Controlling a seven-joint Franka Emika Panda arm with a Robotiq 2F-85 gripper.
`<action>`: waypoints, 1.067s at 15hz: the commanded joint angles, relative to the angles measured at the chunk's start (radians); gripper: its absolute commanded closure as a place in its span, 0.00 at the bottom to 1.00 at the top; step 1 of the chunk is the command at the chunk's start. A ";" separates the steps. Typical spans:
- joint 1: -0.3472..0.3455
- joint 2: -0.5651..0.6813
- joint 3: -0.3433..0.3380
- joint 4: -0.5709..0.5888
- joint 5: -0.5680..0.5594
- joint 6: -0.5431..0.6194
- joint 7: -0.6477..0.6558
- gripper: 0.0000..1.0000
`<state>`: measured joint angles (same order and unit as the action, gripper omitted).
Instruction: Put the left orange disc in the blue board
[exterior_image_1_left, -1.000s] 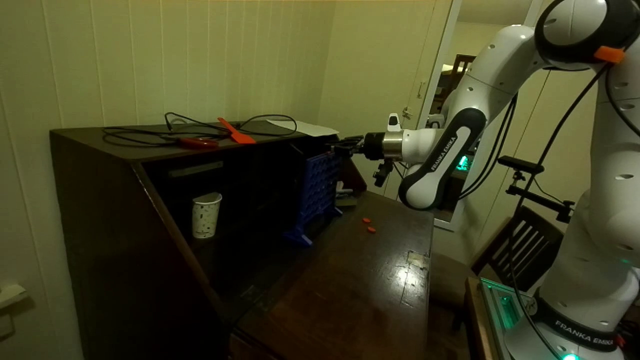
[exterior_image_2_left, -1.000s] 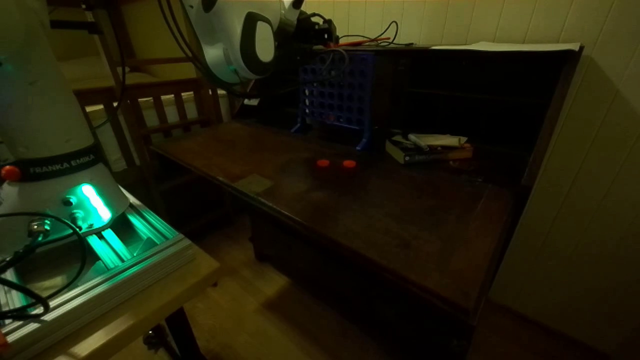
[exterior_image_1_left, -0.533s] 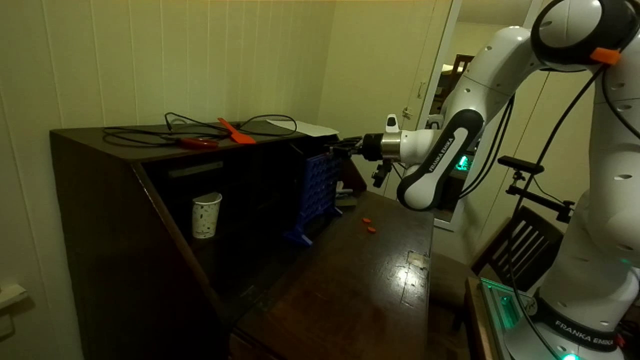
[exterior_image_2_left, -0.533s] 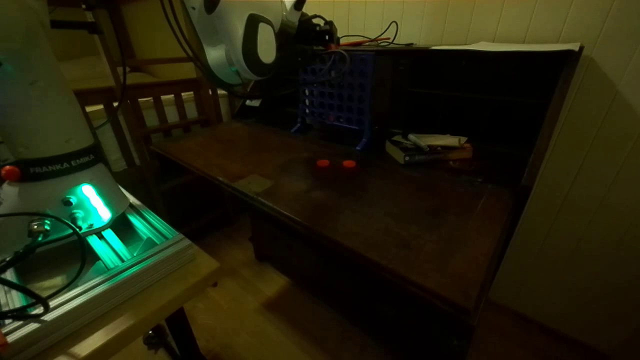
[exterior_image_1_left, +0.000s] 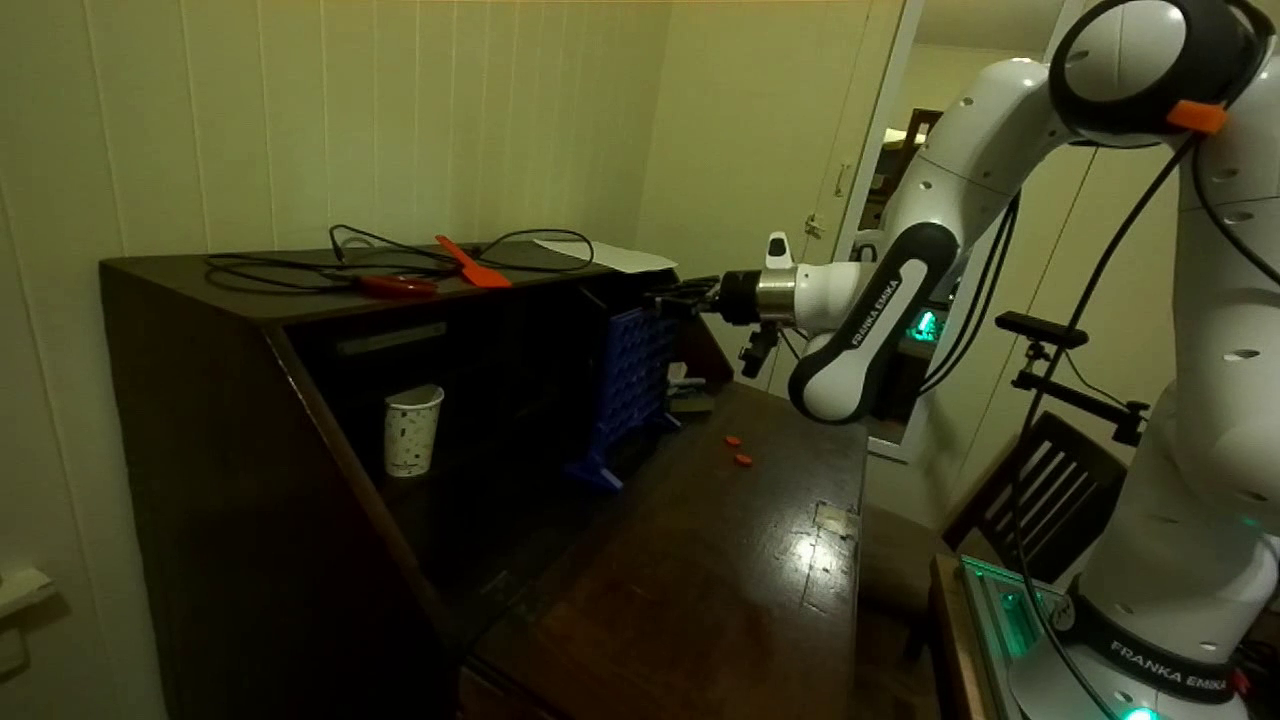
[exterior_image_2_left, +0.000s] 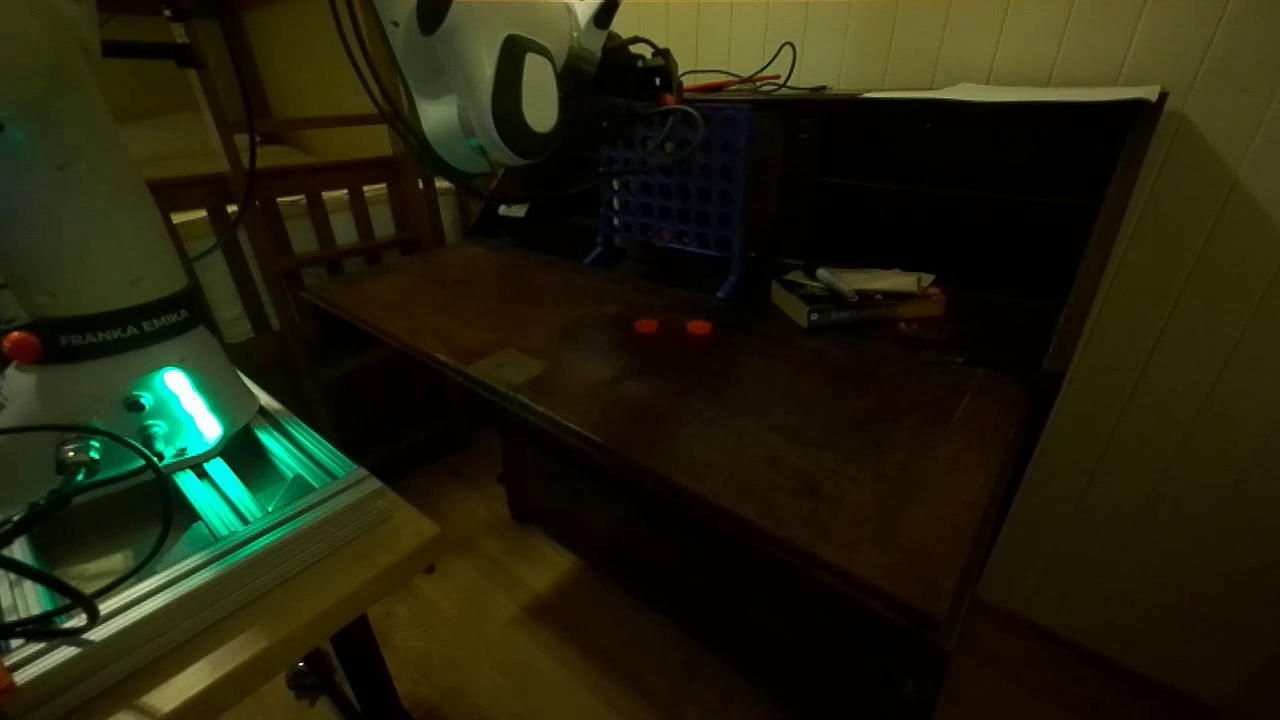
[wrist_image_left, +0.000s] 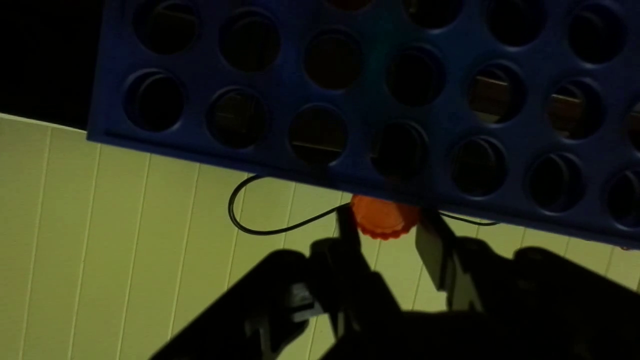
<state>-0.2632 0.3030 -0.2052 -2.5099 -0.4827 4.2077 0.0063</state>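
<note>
Nearest in an exterior view is the white robot base (exterior_image_2_left: 100, 395), glowing green on one face and standing apart from the wooden surface (exterior_image_2_left: 780, 450). On that surface a loose disc (exterior_image_2_left: 646, 327) and a second loose disc (exterior_image_2_left: 698, 327) lie flat, both orange-red, near each other but apart. Beyond them stands the blue board (wrist_image_left: 367, 107), upright, with a thick book (exterior_image_2_left: 865, 309) off to one side carrying some papers (exterior_image_2_left: 880, 279). At the board's top edge the black fingers (wrist_image_left: 431, 255) are grasping the orange disc (wrist_image_left: 385, 217), a fingertip on either side of it in the wrist view (the edge hides part of the disc, so I cannot tell whether it sits in a slot). In an exterior view a pale speckled cup (exterior_image_1_left: 412, 440) stands inside the dark cabinet (exterior_image_1_left: 210, 430), well apart from the board. On the cabinet's top rest an orange-red tool (exterior_image_1_left: 478, 268) and a white sheet (exterior_image_1_left: 605, 256). Farthest is the pale panelled wall (exterior_image_1_left: 400, 120), lined with vertical seams, rising behind the cabinet.
</note>
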 joint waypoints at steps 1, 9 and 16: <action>-0.007 0.018 0.013 0.020 0.006 0.010 -0.011 0.90; -0.006 0.001 0.011 0.003 0.009 0.013 -0.016 0.20; -0.007 -0.018 0.010 -0.012 0.012 0.028 -0.017 0.00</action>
<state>-0.2632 0.3024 -0.2040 -2.5069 -0.4827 4.2086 0.0063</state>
